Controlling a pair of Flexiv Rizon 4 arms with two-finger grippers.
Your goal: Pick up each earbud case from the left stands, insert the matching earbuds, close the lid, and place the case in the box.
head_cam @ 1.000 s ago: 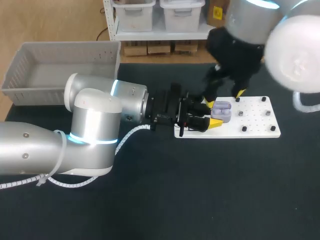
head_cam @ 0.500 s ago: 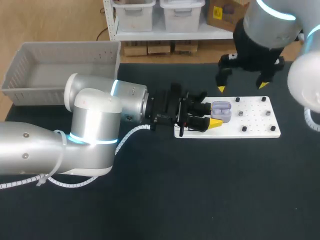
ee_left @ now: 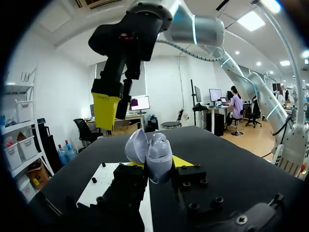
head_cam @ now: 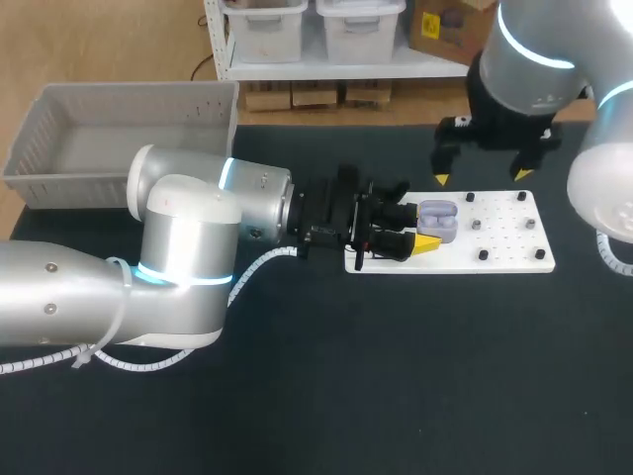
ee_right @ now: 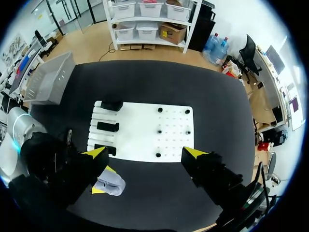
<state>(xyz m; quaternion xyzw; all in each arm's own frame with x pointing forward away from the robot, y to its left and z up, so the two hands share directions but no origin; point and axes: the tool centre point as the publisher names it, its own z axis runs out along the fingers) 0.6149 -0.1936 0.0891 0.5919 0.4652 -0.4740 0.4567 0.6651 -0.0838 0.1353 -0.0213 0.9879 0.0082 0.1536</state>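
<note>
While the lavender earbud case (head_cam: 438,220) is gripped from two sides by the fingers of the left gripper (head_cam: 419,227), it is held at the left end of the white stand board (head_cam: 509,247) with its lid raised (earbuds seem to be seated inside, though this is hard to make out). The right gripper (head_cam: 481,177) is spread wide and empty above the board's far edge. The grey box (head_cam: 40,148) is seen well apart, at the table's far left.
</note>
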